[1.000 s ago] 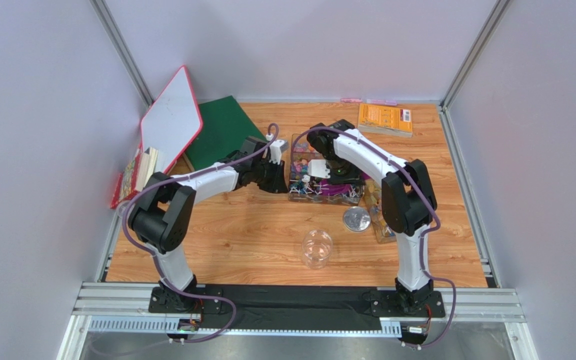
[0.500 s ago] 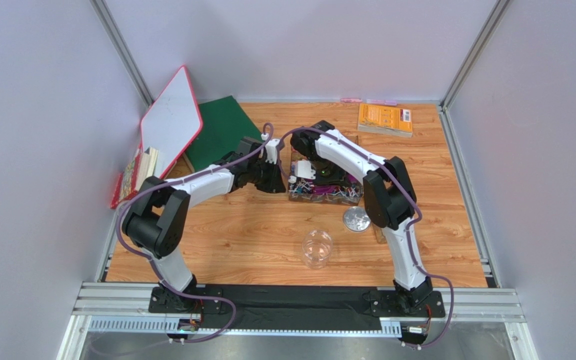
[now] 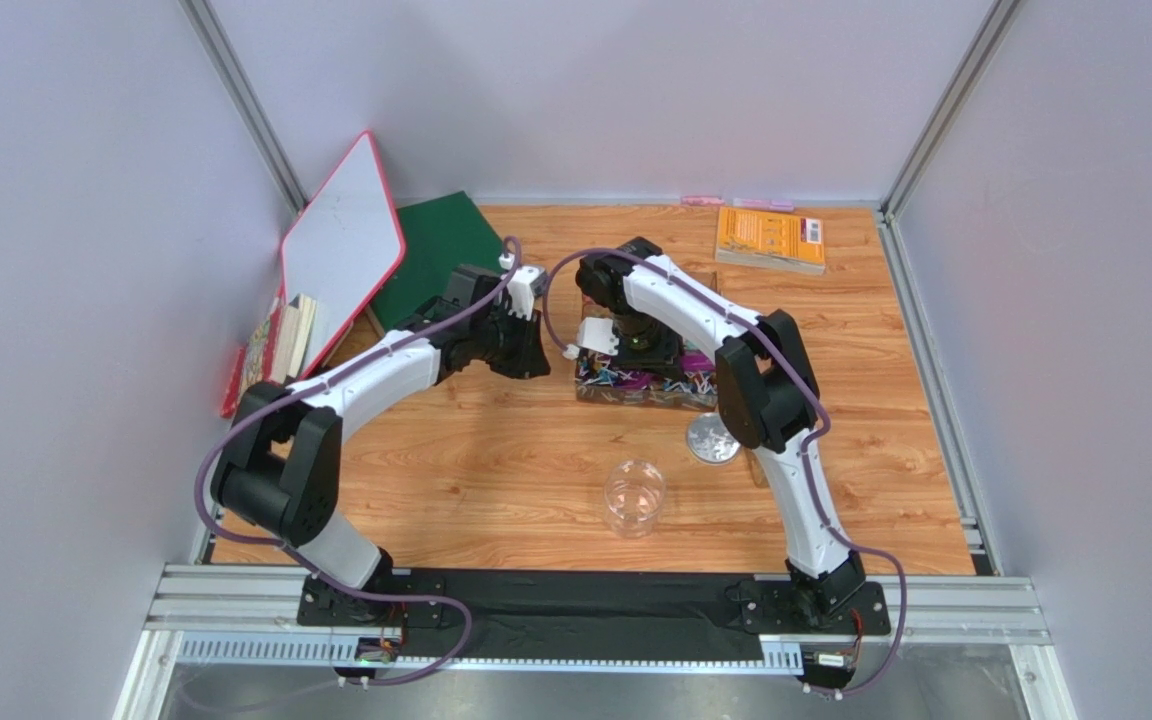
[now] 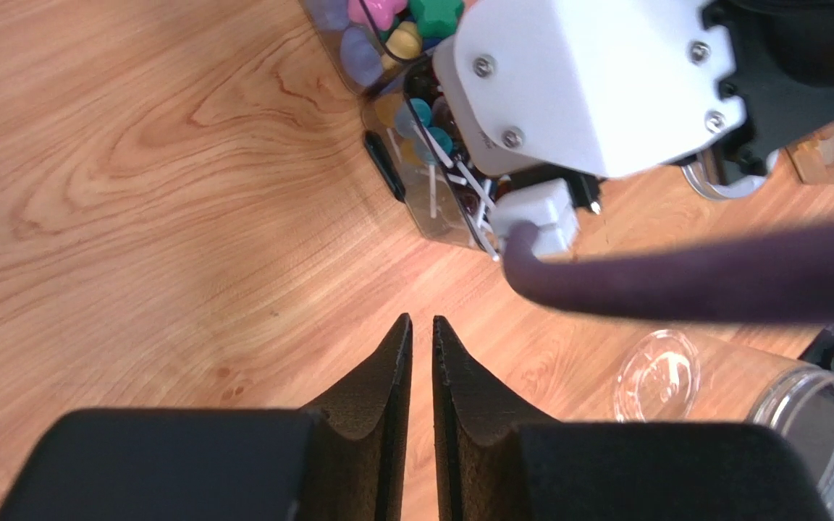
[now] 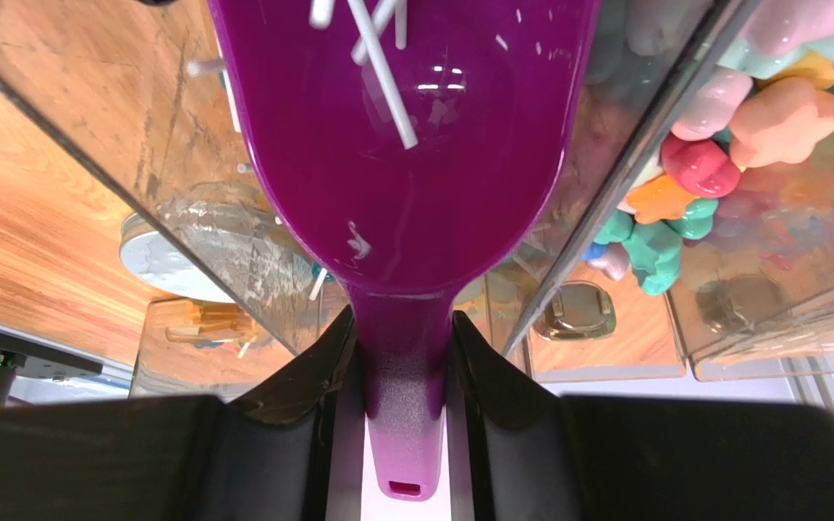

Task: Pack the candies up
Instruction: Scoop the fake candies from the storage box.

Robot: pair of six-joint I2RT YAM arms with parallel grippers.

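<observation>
**Scoop gripped, sweets just ahead**

Clenches the purple scoop (image 5: 400, 163) by its handle in the right jaws, bowl thrust forward into the clear tray (image 5: 603, 206), apparently to gather a load. Finds the candies (image 5: 704, 165) heaped ahead and right of those jaws, beyond the tray's divider. Carries only a few white sticks (image 5: 383, 76) in the bowl. Hangs the left jaws nearly pinched together, empty, over bare desk (image 4: 117, 217), tray corner just past the tips, probably to stay clear.

Pale grey-lilac walls (image 3: 597, 90) box me in on three sides — aluminium posts (image 3: 243, 98) at the back corners. My tabletop (image 3: 492, 458) is warm orange wood grain, evenly, softly lit.
</observation>
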